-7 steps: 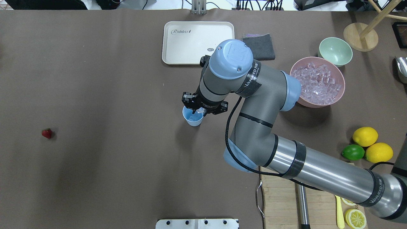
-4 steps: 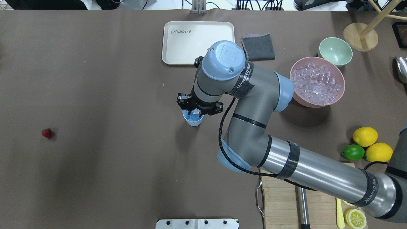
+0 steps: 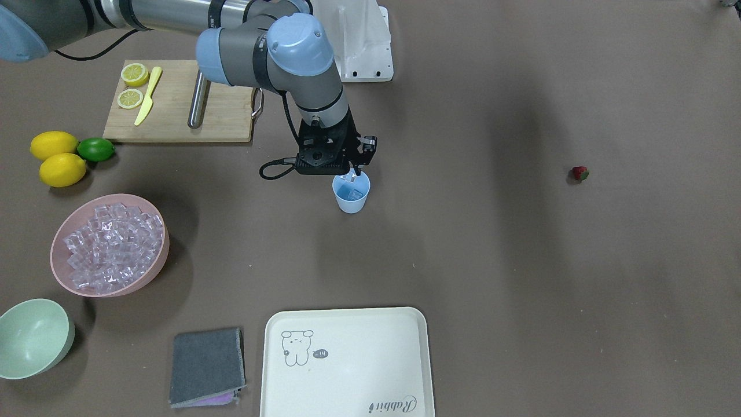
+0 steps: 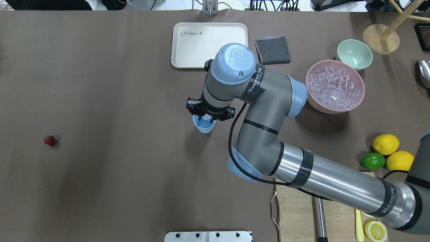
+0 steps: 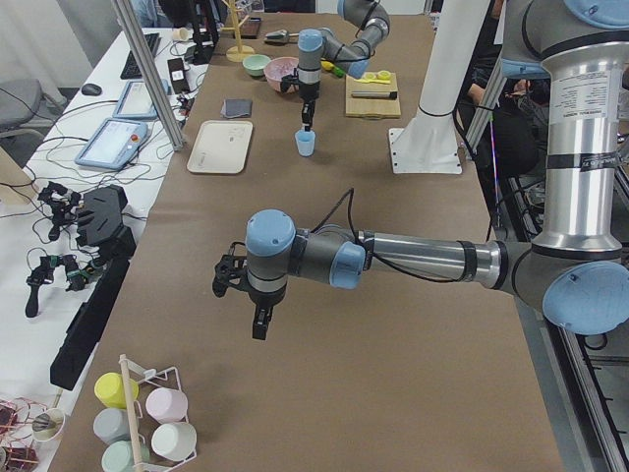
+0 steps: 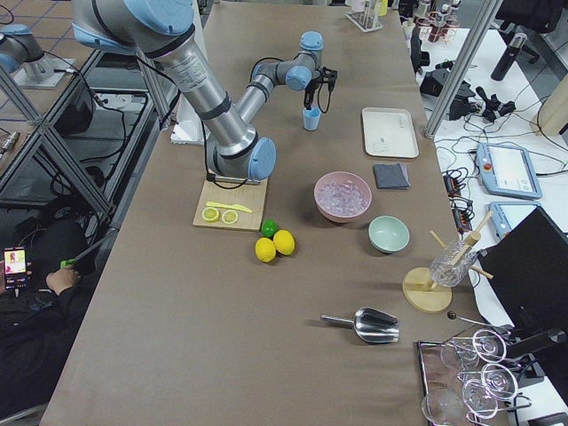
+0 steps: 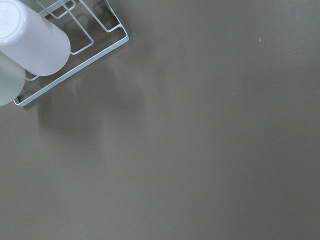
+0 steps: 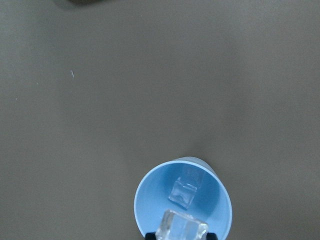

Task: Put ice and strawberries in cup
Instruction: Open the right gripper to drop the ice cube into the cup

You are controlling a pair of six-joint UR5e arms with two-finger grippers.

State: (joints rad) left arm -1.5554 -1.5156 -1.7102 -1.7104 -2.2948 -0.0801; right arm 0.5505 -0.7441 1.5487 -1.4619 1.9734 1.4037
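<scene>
The right gripper (image 8: 182,234) is hanging directly over the cup (image 4: 204,126), and it is clenched on one ice cube (image 8: 181,230), which is sitting between its fingertips just above the cup's mouth. Compared with one second ago, the right arm has shifted only a little. In the last half second it has almost stopped, so the carrying part seems finished and the arm is settling above the target. One earlier cube (image 8: 184,193) is already lying on the bottom of the cup, at 12 o'clock from the held one in the wrist view. This means the ice part is going well, and the next thing is probably only to release the cube so that it falls inside.

The pink bowl, still full of ice, is standing at 2 o'clock from the cup in the overhead view. The strawberry (image 4: 49,140) is lying alone on the table (image 4: 111,84), well apart at 9 o'clock from the cup, so this half of the task is not yet started.

The left gripper (image 5: 257,320) is appearing only in the side view, near the mug rack (image 7: 75,47); whether it is released or clenched cannot be told.
</scene>
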